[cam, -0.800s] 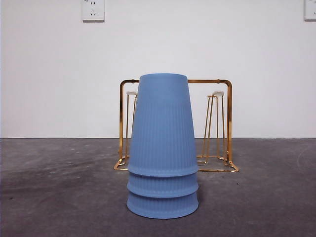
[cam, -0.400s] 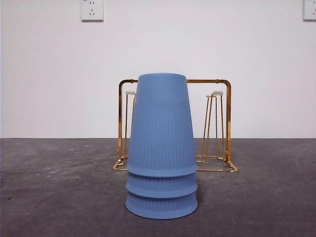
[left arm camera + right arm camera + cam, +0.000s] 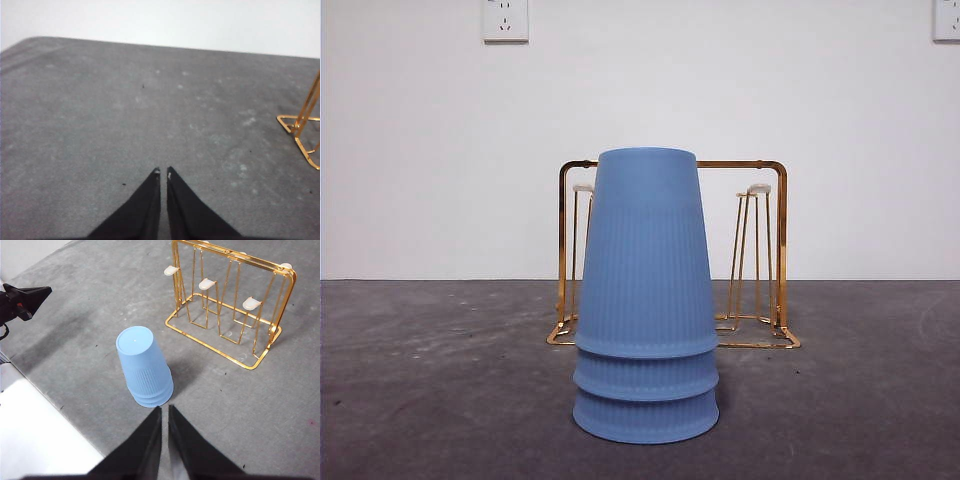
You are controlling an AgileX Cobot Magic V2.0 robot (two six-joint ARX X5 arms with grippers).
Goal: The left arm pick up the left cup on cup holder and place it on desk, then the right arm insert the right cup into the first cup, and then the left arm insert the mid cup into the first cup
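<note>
The three blue cups (image 3: pixel 645 300) stand nested upside down at the centre of the front view, on the desk (image 3: pixel 440 400) just before the cup holder (image 3: pixel 770 260), whose pegs (image 3: pixel 208 284) are all bare. The job looks finished. The left gripper (image 3: pixel 163 172) and right gripper (image 3: pixel 164 408) both hang empty, jaws nearly closed. A careless sweep by either arm could topple the tall stack. The stack hides the holder's middle.

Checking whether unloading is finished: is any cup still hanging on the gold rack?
No, the gold rack has bare pegs, and the three blue cups sit stacked on the desk.
</note>
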